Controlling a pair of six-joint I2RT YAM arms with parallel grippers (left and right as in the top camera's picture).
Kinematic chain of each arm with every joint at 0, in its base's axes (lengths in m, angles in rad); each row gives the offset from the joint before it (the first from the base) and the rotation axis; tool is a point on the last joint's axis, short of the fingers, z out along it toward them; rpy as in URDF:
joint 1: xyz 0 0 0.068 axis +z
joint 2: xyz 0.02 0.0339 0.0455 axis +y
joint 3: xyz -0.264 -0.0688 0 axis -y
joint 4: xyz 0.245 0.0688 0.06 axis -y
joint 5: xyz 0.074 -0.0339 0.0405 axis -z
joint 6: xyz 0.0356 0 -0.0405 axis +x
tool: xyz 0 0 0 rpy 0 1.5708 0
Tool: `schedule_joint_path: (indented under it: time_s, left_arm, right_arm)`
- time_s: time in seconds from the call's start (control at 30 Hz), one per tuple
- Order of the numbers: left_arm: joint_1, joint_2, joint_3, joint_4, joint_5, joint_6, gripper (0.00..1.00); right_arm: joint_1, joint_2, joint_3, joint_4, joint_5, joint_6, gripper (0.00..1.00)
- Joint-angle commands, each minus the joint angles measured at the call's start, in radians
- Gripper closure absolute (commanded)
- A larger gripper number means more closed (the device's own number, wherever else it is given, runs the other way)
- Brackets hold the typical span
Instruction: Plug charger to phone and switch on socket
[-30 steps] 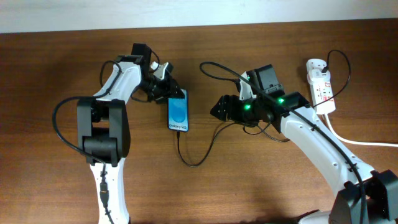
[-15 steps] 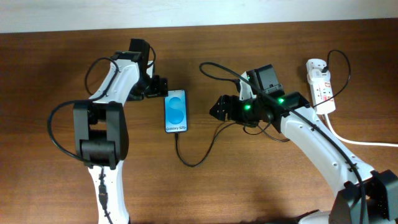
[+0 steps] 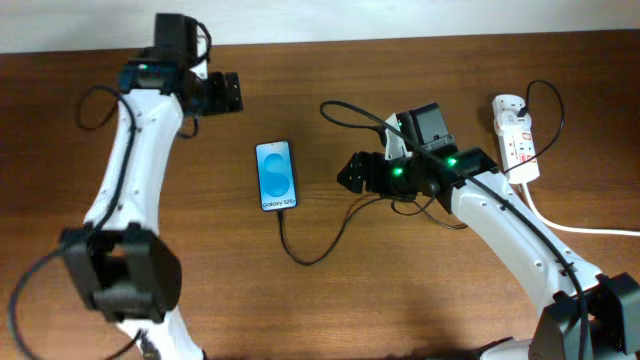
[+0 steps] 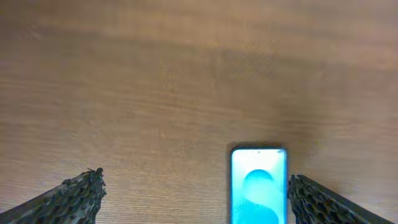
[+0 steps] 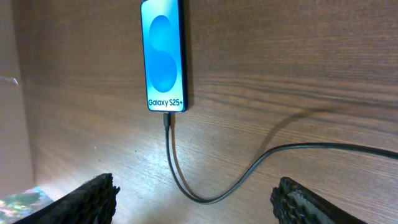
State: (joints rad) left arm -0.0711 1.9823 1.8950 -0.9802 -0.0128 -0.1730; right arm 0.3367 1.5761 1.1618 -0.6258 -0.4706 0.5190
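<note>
**Step in hand: switching on the socket**

1. Left gripper (image 3: 232,92): the jaws stand wide apart and hold nothing. It hovers over bare table (image 3: 420,310) at the far left, well apart from the phone. No action is required from it.
2. Phone (image 3: 276,176): it lies flat, left of centre, screen lit and facing up.
3. Charger (image 5: 168,152): the plug is seated in the phone's lower edge (the right wrist view shows this most clearly). The cable loops towards the near edge, then runs up and rightward under the right arm. The plugging step appears complete.
4. Right gripper (image 3: 345,176): the jaws are spread wide and empty. It hangs just right of the phone, above the cable.
5. Socket (image 3: 516,140): it lies at the far right, its white cord (image 3: 580,228) trailing off the edge.

Recommended procedure: the right arm is nearest, so use it. Lift clear of the cable before travelling, to avoid dragging the plug out. Bring the fingers together first, giving one firm tip. Press straight down on the correct red switch, so the strip does not slide.
</note>
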Motion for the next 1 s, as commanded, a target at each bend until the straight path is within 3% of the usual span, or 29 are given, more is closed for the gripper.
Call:
schedule_joint_path:
  time_s: [0.0, 0.5, 0.57, 0.63, 0.7, 0.83, 0.97]
  left_arm:
    - [0.003, -0.140, 0.018, 0.026, -0.010, 0.002, 0.01]
    - [0.003, -0.203, 0.017, 0.021, -0.010, 0.002, 0.01]
    - [0.003, -0.203, 0.017, 0.021, -0.010, 0.002, 0.01]
    - [0.003, -0.203, 0.017, 0.021, -0.010, 0.002, 0.01]
    - [0.003, -0.203, 0.017, 0.021, -0.010, 0.002, 0.01]
    - [0.002, -0.203, 0.017, 0.021, -0.010, 0.002, 0.01]
    - [0.002, -0.203, 0.017, 0.021, -0.010, 0.002, 0.01]
  right_arm:
    - [-0.003, 0.001, 0.006, 0.002, 0.011, -0.014, 0.16]
    - [-0.041, -0.030, 0.029, -0.015, 0.064, -0.071, 0.16]
    - [-0.131, -0.081, 0.110, -0.163, 0.064, -0.116, 0.16]
    - [-0.338, -0.161, 0.294, -0.424, 0.064, -0.187, 0.15]
    - [-0.503, -0.201, 0.418, -0.534, 0.065, -0.233, 0.11]
    - [-0.869, -0.189, 0.471, -0.531, 0.064, -0.248, 0.03]
    - [-1.068, -0.038, 0.471, -0.395, 0.080, -0.257, 0.02]
